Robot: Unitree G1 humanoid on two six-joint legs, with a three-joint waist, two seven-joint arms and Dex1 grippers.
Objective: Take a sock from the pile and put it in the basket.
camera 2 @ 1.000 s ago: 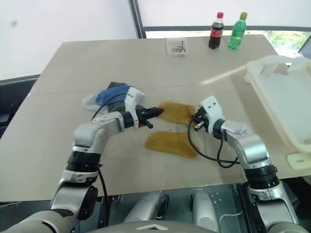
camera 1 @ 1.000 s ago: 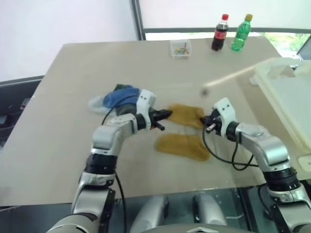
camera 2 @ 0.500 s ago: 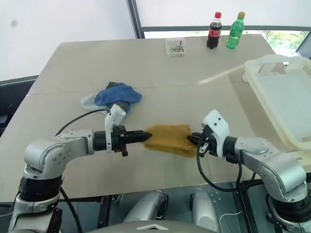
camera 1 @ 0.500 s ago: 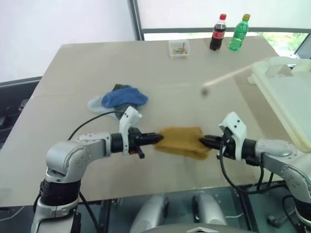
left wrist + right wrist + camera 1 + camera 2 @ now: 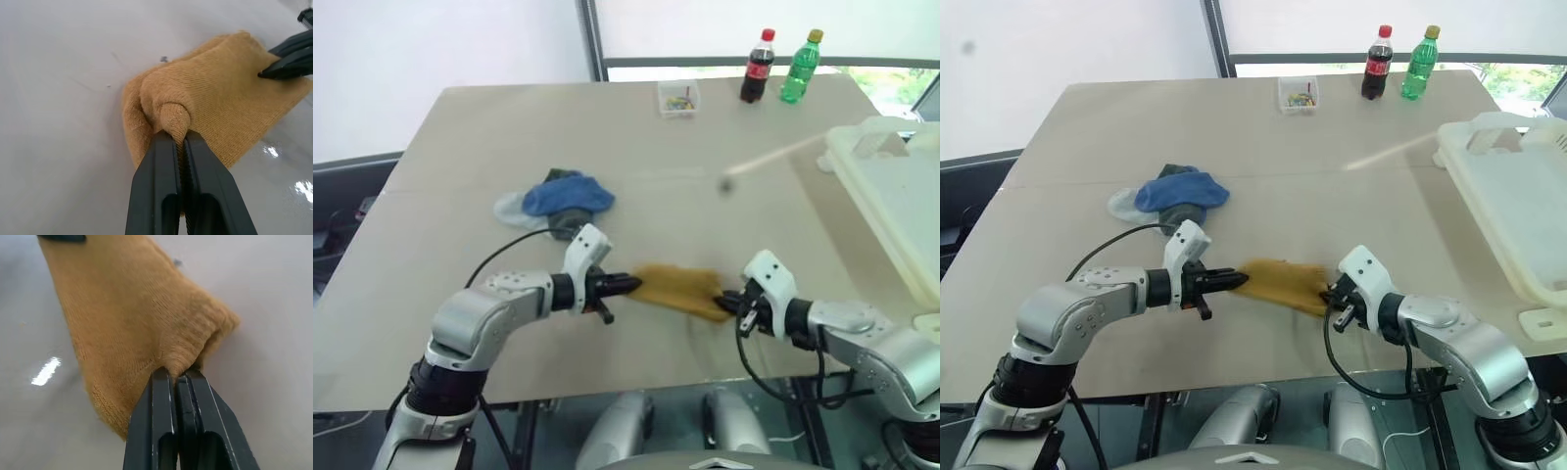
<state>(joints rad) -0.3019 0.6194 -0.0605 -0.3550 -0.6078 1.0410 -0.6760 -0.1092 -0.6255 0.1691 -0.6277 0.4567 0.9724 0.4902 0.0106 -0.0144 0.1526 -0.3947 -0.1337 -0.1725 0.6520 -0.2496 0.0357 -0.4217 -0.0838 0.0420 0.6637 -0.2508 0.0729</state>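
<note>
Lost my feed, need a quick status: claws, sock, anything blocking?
Left claw and right claw shut on yellow sock pair, one each end. Basket far right, path across table open.

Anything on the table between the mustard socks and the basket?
Nothing visible. The mustard socks are pinched at both ends by the left tool and right tool; bare tabletop runs from them to the basket at the robot's right.

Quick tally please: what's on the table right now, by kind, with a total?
Mustard socks, pinched at either end by the left gripper and right gripper: 2
Sock pile: 1
Bottles, cola and green: 2
Clear box: 1
Basket: 1
Total: 7
</note>
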